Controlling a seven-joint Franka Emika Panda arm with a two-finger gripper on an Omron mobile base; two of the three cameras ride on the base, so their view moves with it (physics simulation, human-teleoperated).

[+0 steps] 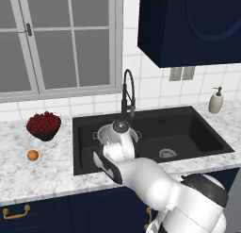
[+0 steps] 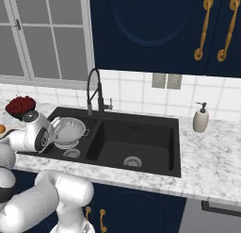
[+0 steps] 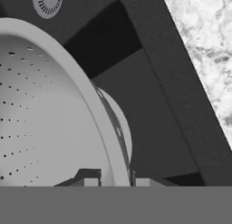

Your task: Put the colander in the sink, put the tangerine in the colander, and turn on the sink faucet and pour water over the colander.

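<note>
white-grey colander (image 2: 69, 131) hangs tilted over the left basin of the black sink (image 2: 155, 133), its rim pinched between the narrowed jaws of the gripper (image 3: 117, 182), while the tangerine (image 1: 32, 155) sits on the marble counter (image 1: 42, 173) near the berry bowl (image 1: 44, 126).

the colander (image 2: 69, 131) fills the sink's (image 2: 155, 166) left basin under the faucet (image 2: 94, 93); right basin lies open.

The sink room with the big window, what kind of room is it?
It looks like a kitchen. There is a black sink with a tall sink faucet in a marble counter, and dark blue cupboards above.
</note>
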